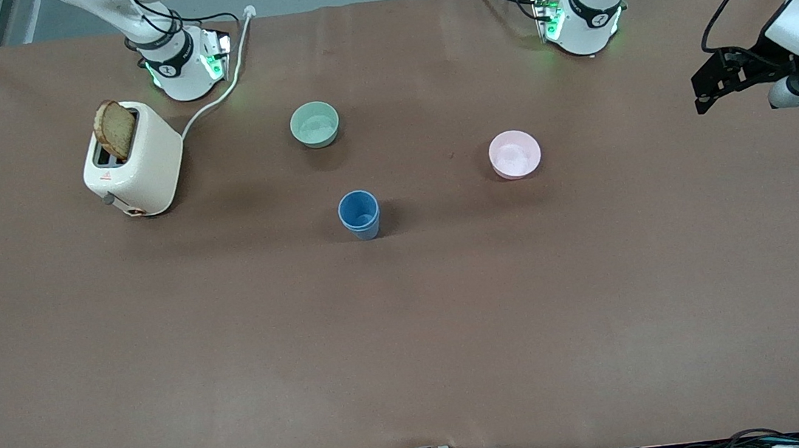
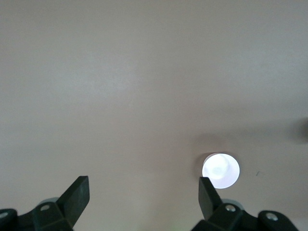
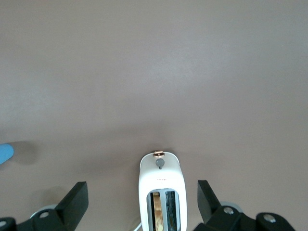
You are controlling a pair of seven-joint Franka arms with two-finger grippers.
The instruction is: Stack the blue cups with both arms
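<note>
One blue cup stack (image 1: pixel 359 214) stands mid-table, nearer the front camera than the green bowl (image 1: pixel 315 124) and pink bowl (image 1: pixel 515 154). Right gripper (image 3: pixel 139 197) hangs spread wide above the toaster (image 3: pixel 162 190); left gripper (image 2: pixel 142 195), also wide, hovers well apart.

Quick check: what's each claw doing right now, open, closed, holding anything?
Left claw: open, empty, over bare table near the pink bowl.
Right claw: open, empty, over the toaster.
</note>
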